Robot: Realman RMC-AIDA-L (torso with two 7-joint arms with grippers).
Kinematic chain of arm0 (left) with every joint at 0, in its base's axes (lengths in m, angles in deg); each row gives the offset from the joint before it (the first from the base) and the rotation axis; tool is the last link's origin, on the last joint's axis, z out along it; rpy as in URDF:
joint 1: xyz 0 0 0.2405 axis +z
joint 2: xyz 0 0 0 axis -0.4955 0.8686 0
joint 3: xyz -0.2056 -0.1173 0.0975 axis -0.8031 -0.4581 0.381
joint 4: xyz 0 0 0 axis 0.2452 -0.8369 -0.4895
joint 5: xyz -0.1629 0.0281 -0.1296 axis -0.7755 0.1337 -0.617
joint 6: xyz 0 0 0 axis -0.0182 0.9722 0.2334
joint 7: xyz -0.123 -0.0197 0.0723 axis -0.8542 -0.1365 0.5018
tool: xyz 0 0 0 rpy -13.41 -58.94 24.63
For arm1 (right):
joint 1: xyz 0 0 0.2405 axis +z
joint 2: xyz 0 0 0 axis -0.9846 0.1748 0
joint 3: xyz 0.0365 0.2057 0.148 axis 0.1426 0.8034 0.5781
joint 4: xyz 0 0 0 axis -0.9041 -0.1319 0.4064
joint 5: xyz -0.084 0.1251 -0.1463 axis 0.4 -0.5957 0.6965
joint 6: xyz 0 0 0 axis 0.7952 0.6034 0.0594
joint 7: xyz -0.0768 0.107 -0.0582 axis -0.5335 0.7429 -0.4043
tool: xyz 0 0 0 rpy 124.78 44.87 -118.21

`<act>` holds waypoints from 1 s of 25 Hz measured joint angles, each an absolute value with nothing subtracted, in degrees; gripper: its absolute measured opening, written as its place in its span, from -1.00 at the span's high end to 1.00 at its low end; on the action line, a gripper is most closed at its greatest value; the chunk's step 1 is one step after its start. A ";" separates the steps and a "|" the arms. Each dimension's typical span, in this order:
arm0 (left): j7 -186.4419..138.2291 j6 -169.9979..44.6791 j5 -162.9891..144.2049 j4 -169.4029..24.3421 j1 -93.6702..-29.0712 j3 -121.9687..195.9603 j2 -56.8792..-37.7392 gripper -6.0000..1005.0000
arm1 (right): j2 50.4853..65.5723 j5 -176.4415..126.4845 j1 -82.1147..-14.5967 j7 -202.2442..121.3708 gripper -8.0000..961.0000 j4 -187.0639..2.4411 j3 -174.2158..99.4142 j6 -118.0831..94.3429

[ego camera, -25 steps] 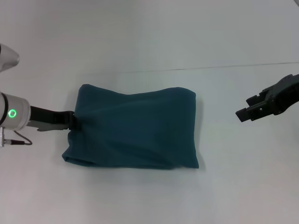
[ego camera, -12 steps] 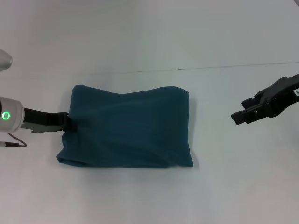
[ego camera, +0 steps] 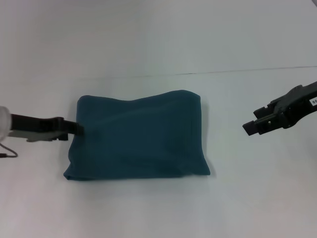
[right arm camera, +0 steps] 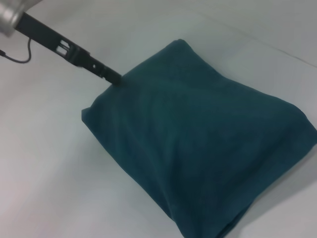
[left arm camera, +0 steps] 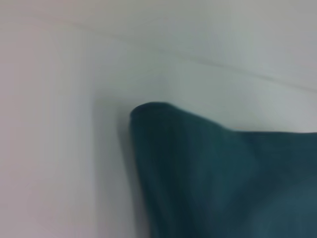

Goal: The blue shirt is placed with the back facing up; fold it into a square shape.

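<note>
The blue shirt (ego camera: 138,136) lies folded into a rough rectangle in the middle of the white table, plain side up, with soft wrinkles. My left gripper (ego camera: 78,130) reaches in low from the left, and its thin dark fingers are opening slightly at the shirt's left edge, about halfway along it. The right wrist view shows that same left gripper (right arm camera: 115,79) meeting the edge of the shirt (right arm camera: 198,144). In the left wrist view only a rounded corner of the shirt (left arm camera: 223,183) shows. My right gripper (ego camera: 251,121) hovers open to the right of the shirt, well apart from it, holding nothing.
A white table (ego camera: 158,208) surrounds the shirt on all sides. A faint seam (ego camera: 237,71) runs across the table behind the shirt. A thin cable (ego camera: 7,151) hangs by the left arm at the left edge.
The left gripper stayed at the shirt's left edge and began to open; the shirt lies much as before. The right gripper drifted slightly left and down.
</note>
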State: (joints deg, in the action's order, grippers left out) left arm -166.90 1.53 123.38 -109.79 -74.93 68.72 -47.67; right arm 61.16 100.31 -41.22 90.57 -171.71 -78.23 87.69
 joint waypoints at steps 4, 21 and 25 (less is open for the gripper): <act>-159.12 13.57 115.28 -116.10 -70.72 64.51 -46.97 0.03 | 62.13 99.93 -42.35 89.30 -0.30 -171.94 -76.90 87.52; -122.12 42.49 108.23 -122.76 -58.62 58.34 -50.68 -0.88 | 64.28 81.58 -56.26 70.08 -0.31 -171.26 -72.73 93.09; -119.44 42.43 108.44 -122.66 -57.83 58.36 -50.96 -0.88 | 64.66 81.70 -57.89 66.35 -0.73 -167.92 -70.65 93.07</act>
